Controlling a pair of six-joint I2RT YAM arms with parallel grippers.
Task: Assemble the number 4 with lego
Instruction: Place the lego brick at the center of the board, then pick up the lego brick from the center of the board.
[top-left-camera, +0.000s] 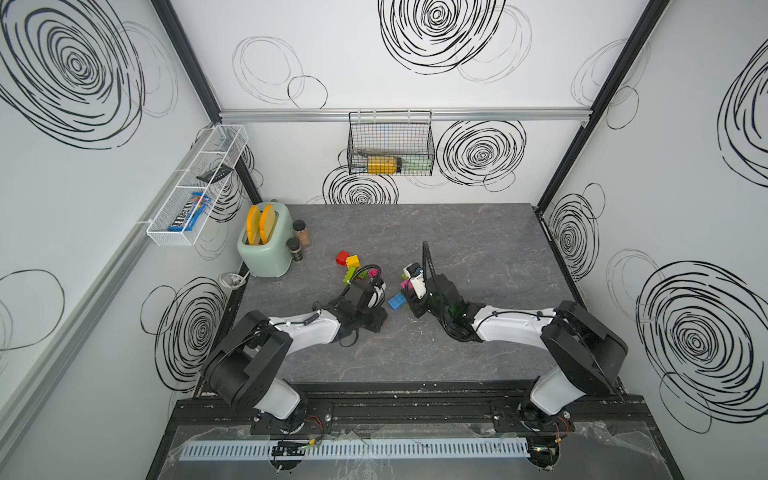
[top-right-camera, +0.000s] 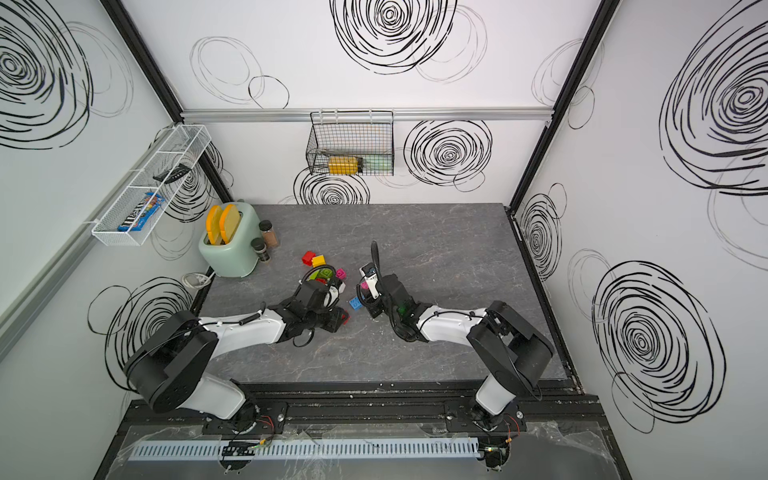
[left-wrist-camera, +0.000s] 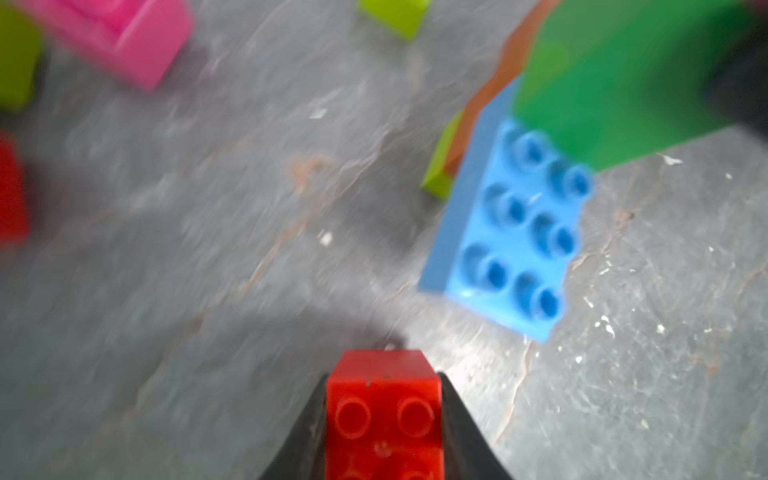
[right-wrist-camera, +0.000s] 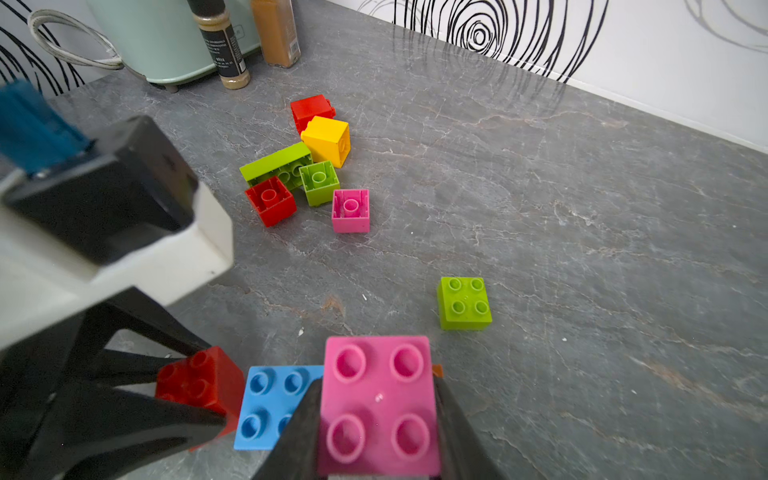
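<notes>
lego bricks (top-left-camera: 352, 262) loose mid-frame in a top view; left gripper (left-wrist-camera: 383, 377) clamped on red brick (left-wrist-camera: 384, 419), right gripper (right-wrist-camera: 376, 388) clamped on pink brick (right-wrist-camera: 380, 413), blue brick (top-left-camera: 397, 301) held up under the pink one. likely best: square studs over blue, press straight down

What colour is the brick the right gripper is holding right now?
Pink. The pink brick shows best in the right wrist view.

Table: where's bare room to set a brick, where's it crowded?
Free: the table's right half, from the right arm to the back wall; the front strip between it and the left arm. Crowded: centre-left, loose bricks near the toaster, and the spot between left gripper (red brick) and right gripper (pink brick).
</notes>
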